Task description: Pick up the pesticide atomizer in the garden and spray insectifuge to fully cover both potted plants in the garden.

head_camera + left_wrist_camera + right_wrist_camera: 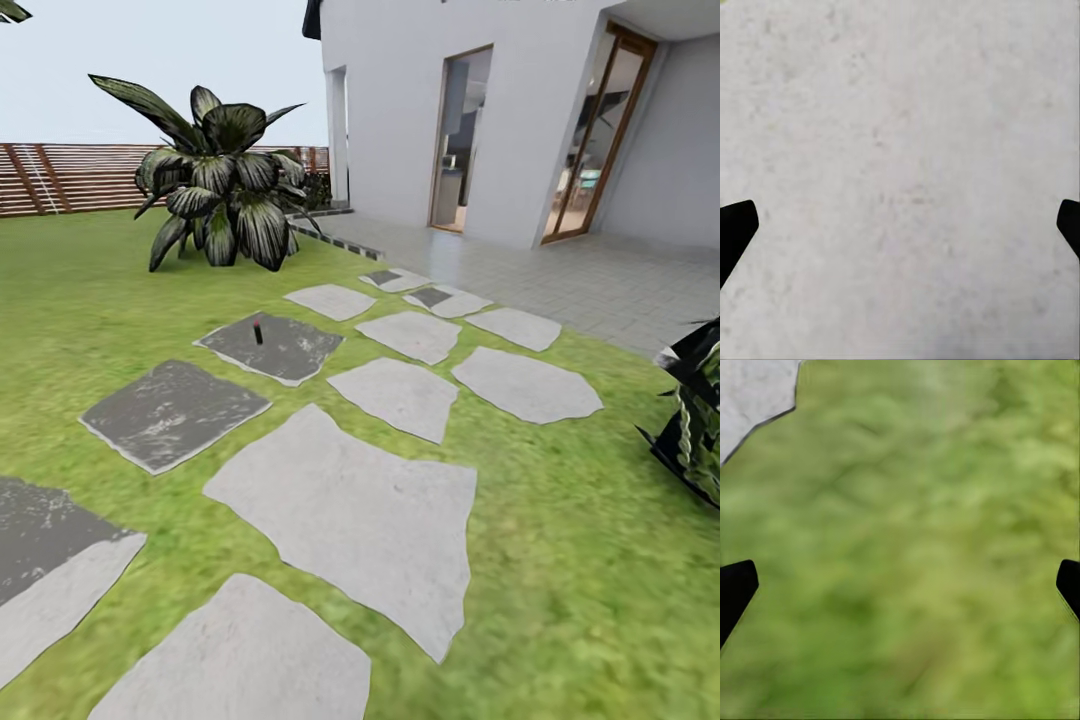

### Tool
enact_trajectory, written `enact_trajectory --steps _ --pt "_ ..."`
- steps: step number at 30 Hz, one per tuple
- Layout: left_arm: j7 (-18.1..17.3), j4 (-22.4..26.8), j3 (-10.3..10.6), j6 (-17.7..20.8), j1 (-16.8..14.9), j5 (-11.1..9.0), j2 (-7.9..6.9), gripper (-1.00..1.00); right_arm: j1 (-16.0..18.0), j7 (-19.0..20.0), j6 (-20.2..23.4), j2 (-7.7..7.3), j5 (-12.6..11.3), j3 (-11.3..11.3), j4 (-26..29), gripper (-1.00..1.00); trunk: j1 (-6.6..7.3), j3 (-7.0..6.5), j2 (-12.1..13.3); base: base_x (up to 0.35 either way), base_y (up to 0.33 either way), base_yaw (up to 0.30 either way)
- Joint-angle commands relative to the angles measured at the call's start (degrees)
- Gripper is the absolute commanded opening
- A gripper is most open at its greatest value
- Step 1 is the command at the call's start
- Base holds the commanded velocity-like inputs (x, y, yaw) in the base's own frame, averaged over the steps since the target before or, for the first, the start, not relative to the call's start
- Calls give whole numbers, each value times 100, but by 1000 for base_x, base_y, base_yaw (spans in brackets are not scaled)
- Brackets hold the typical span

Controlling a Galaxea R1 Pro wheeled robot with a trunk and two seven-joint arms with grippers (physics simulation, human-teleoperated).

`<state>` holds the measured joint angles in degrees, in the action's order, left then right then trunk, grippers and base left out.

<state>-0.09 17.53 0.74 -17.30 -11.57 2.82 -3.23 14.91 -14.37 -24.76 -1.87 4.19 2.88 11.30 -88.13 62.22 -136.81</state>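
head view: green lawn (120, 300) crossed by flat grey stepping stones, paler ones (350, 515) running up the middle toward a tiled grey terrace (600, 275) before a white house wall (400, 100) with wood-framed glass doors (592, 135). small dark cylindrical pesticide atomizer with a red top (258, 329) standing upright on a darker grey mottled stone slab (270, 348), left of centre, well ahead. beyond it, huge plant with striped dark-green leaves (225, 190) on the grass, backed by a brown slatted wooden fence (70, 175). dark striped foliage (695, 415) cut off at the right edge

left wrist view: looking down on a pale grey speckled stone surface (900, 165). left gripper (900, 225) with its two black fingertips (735, 229) far apart at opposite edges, nothing between them

right wrist view: blurred green grass (915, 555) with a corner of pale grey stone (754, 394) near one edge. right gripper (900, 585) likewise spread wide, black fingertips (735, 585) at opposite edges, nothing held
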Motion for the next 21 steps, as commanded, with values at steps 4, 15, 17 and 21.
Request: enact_trajectory --steps 4,15,17,21 --pt "0 -4 6 -19 -3 30 -2 100 3 -13 -14 2 39 29 -5 100 -2 5 -1 340 0 0" --pt "0 -4 5 -19 -3 32 -2 100 3 -13 -12 10 38 29 -5 100 -2 5 -1 340 0 0" --pt "0 -4 5 -20 -3 32 -2 100 3 -13 -11 10 38 29 -5 100 -2 5 -1 340 0 0" --pt "0 -4 5 -19 -3 27 -2 100 3 -13 -11 11 31 29 -5 100 -2 5 -1 340 0 0"
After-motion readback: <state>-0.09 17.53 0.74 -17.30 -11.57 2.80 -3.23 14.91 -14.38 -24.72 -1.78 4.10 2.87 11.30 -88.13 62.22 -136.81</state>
